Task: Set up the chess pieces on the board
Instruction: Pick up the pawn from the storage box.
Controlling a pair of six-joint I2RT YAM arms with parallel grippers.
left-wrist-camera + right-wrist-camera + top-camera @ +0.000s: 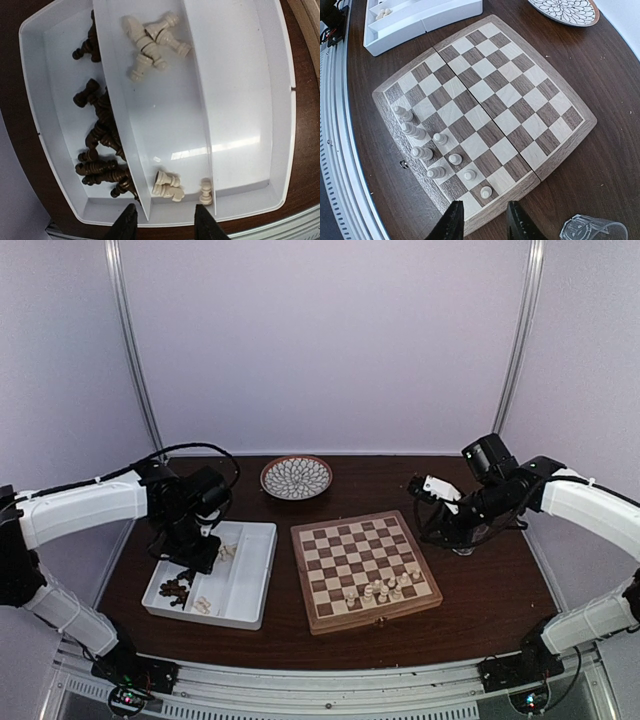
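Observation:
The board (330, 585) lies mid-table with several cream pieces (383, 588) standing near its front right; they show in the right wrist view (422, 152) on the board (485, 90). My left gripper (164, 222) is open over the white tray (240, 100), just above two lying cream pieces (169, 185) and a cream pawn (205, 192). More cream pieces (152, 42) lie at the far end. Dark brown pieces (102, 150) fill the neighbouring compartment. My right gripper (482, 220) is open and empty above the board's right edge.
A round patterned plate (296, 477) sits behind the board, also in the right wrist view (567, 10). A clear glass (592, 231) stands right of the board. The tray (250, 585) lies left of the board.

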